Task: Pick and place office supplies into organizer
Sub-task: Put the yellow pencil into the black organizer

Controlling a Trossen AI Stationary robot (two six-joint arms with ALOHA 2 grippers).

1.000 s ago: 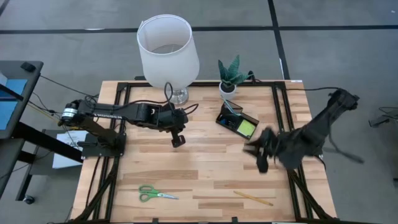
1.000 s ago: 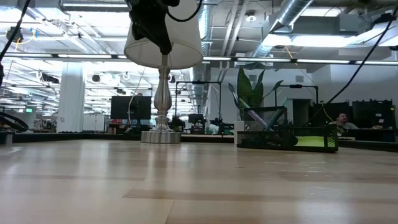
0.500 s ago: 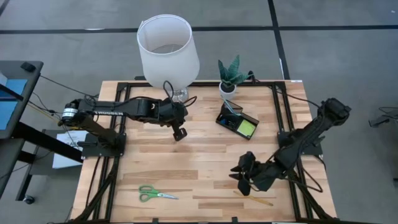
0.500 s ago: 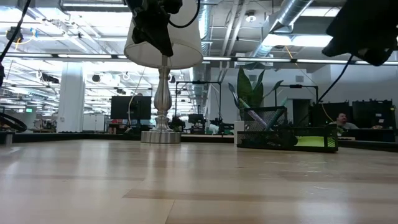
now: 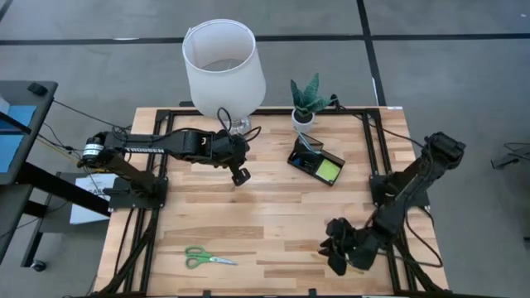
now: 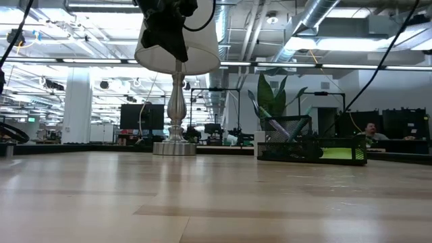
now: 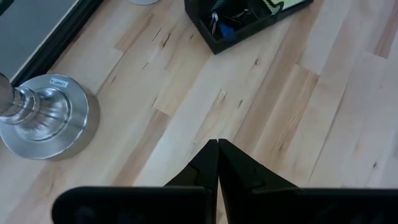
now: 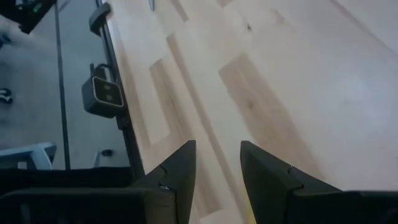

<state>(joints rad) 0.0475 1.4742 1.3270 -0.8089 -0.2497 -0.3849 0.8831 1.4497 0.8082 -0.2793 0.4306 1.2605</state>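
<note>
From above, the black organizer (image 5: 315, 161) sits near the table's (image 5: 273, 207) far edge, beside a potted plant (image 5: 307, 101), turned diagonally. The green-handled scissors (image 5: 207, 259) lie near the front edge, long axis along that edge, blades pointing right. The low view shows the organizer, the lamp (image 6: 177, 74) and the room behind. The left gripper (image 5: 240, 175), closed and empty, hangs beside the lamp base. The right gripper (image 5: 336, 248) hovers low near the front right edge, fingers (image 8: 176, 174) apart, holding nothing. Bare wood lies between the arms.
</note>
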